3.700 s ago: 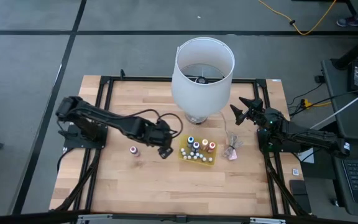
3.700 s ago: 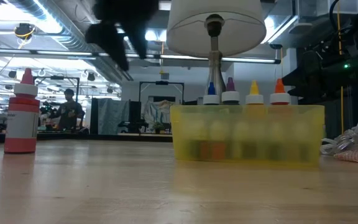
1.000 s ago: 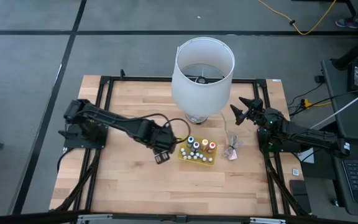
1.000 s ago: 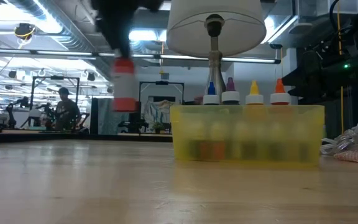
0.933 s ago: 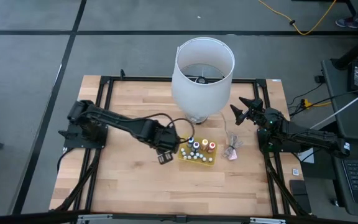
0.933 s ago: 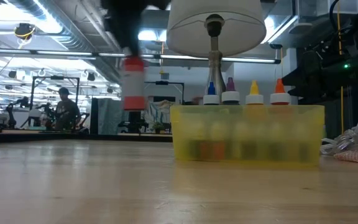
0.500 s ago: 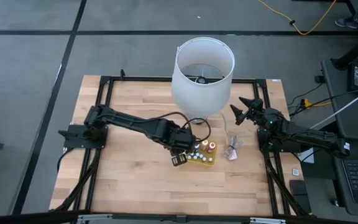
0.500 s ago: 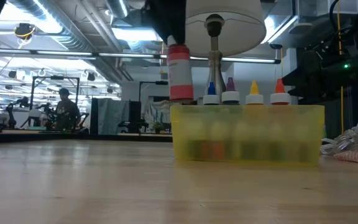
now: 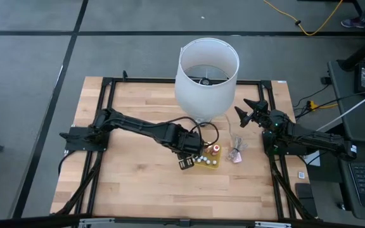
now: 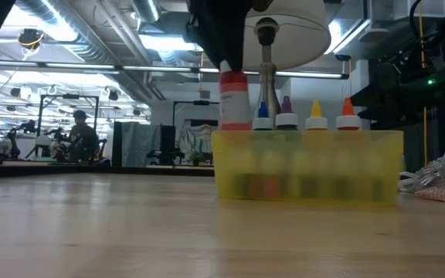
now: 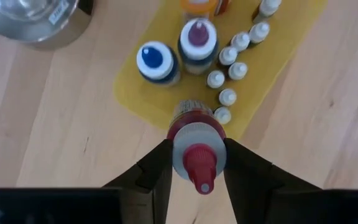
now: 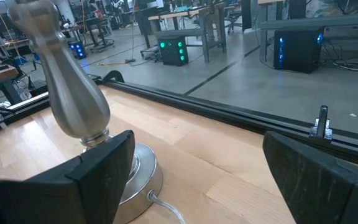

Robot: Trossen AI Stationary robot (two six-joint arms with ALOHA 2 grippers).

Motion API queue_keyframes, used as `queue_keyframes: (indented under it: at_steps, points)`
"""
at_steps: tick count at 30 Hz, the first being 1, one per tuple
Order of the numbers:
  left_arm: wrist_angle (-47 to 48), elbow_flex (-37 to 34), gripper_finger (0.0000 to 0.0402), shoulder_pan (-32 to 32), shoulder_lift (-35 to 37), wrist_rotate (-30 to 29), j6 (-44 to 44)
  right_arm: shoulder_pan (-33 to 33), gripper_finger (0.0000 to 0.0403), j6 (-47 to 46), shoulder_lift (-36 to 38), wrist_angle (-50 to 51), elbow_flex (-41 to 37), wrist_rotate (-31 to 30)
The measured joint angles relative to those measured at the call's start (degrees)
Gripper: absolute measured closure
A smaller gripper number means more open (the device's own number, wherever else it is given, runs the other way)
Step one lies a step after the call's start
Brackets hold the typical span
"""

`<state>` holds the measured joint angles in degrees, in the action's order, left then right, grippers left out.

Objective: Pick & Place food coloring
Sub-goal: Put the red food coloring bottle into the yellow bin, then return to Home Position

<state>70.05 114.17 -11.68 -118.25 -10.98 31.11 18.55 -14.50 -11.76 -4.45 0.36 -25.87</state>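
Red-capped bottle (image 11: 194, 152) in left claw (image 11: 194, 163) | base hidden | yellow tray (image 10: 307, 164) below

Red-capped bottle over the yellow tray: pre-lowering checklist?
1. Grip: left gripper jaws shut on the red-capped food coloring bottle: ok.
2. Bottle upright, low view: ok.
3. Bottle over the yellow plastic tray: at its left end, ok.
4. Free slot beneath: cannot tell; the blue-topped bottle and small white-capped bottles crowd it.
5. Right gripper open, parked beside the white-shaded lamp: ok.
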Motion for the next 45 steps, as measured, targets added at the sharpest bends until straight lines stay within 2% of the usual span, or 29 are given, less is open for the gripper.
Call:
queue_keyframes:
  at_steps: [11,37,45]
  points:
    - [-3.87,-0.09,0.028,0.2,-0.15,-1.42,-1.92,0.01,0.0047,0.0,0.0,-0.01,0.0,0.0]
    - [-8.7,-0.47,0.028,0.61,-7.34,0.6,-7.45,0.02,0.0047,0.0,-0.22,0.01,0.02,0.0]
    - [-8.26,-0.47,0.0244,0.89,-7.4,2.79,-7.07,0.02,0.0047,0.0,-0.29,0.0,0.02,0.0]
